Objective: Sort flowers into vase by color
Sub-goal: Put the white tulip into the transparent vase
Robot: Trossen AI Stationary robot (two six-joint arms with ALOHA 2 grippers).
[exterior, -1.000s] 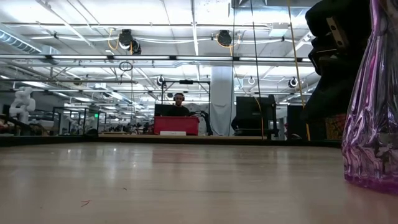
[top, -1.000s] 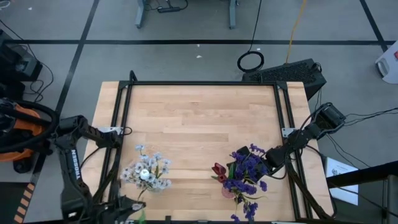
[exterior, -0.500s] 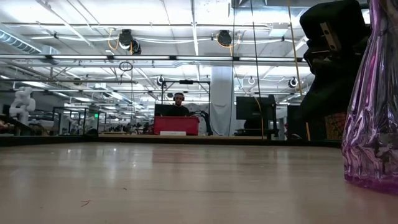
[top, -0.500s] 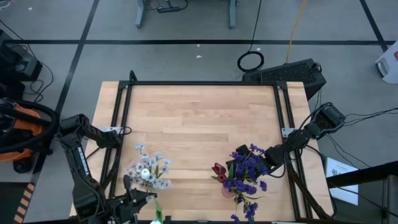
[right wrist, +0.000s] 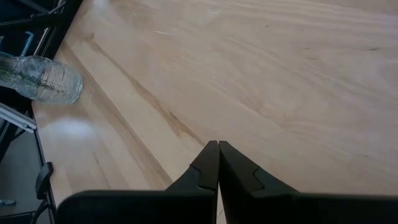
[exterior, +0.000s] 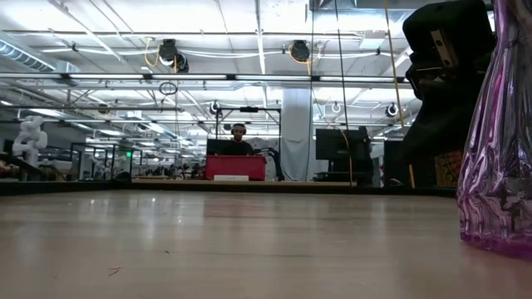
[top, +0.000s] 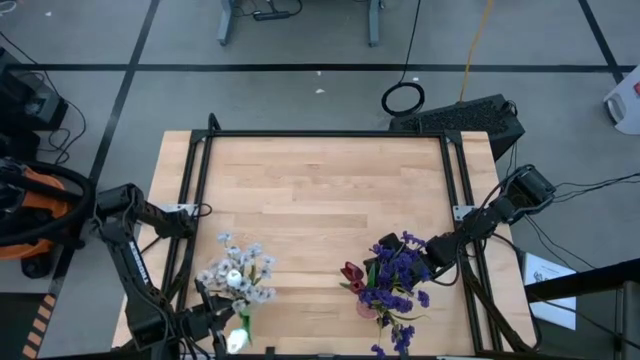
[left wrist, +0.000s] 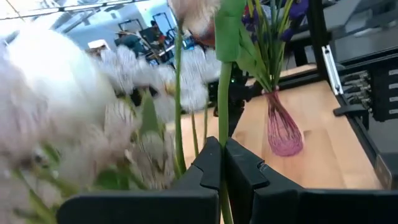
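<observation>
My left gripper [top: 222, 322] is at the table's near left, next to a clear vase of white and pale-blue blossom clusters [top: 237, 278], and is shut on a green-stemmed flower with a white head [top: 237, 341]. In the left wrist view those blossoms [left wrist: 112, 106] fill the foreground as a blur. A purple vase [top: 385, 300] at the near right holds purple sprigs [top: 398, 268] and a dark red tulip [top: 350, 272]. My right gripper [right wrist: 217, 149] is shut on nothing, just beyond the purple vase [exterior: 499, 149]. My left gripper pinches the flower's green stem [left wrist: 222, 130] between its two fingers. The fingers reach about level and lie across the stem. The flower is lifted clear of the table, and a broad leaf [left wrist: 231, 31] sits on the stem beyond the fingers.
Dark frame rails [top: 195, 200] run along the table's left, far and right sides. The middle and far part of the wooden top [top: 320, 190] is bare. The clear vase's base [right wrist: 43, 78] shows across the table in the right wrist view. A person sits far behind the table [exterior: 239, 133].
My left gripper has come down and in from the near edge toward the clear vase, rolling its wrist. The held flower has swung with it, so its white head now shows beside the gripper. My right arm has kept still.
</observation>
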